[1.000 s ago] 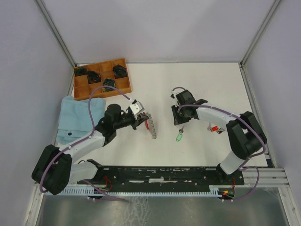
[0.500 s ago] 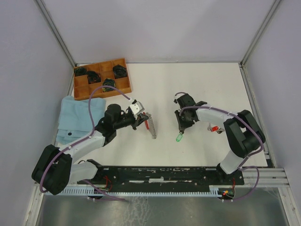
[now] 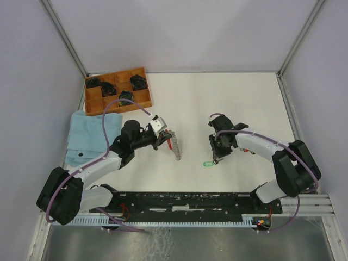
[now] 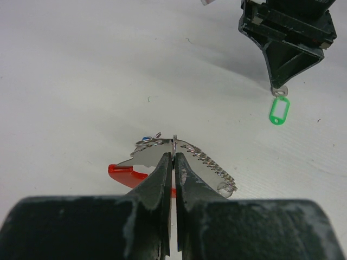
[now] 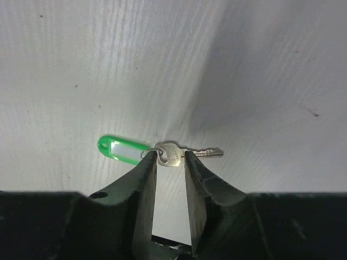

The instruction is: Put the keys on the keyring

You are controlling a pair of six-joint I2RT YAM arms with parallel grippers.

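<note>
The silver key (image 5: 171,155) with a green tag (image 5: 120,148) lies at the fingertips of the right gripper (image 5: 169,162), which points down and straddles its head. The left gripper (image 4: 173,157), held low, is pressed together on the keyring (image 4: 157,143).

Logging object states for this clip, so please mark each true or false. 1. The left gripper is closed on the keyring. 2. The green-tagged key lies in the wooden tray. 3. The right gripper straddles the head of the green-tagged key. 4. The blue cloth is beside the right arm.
1. True. The left gripper is shut on the keyring, pinching its metal ring.
2. False. The green-tagged key lies on the table, far from the wooden tray.
3. True. The right gripper has a finger on each side of the key's head. Whether it is clamped yet is unclear.
4. False. The blue cloth lies beside the left arm.
</note>
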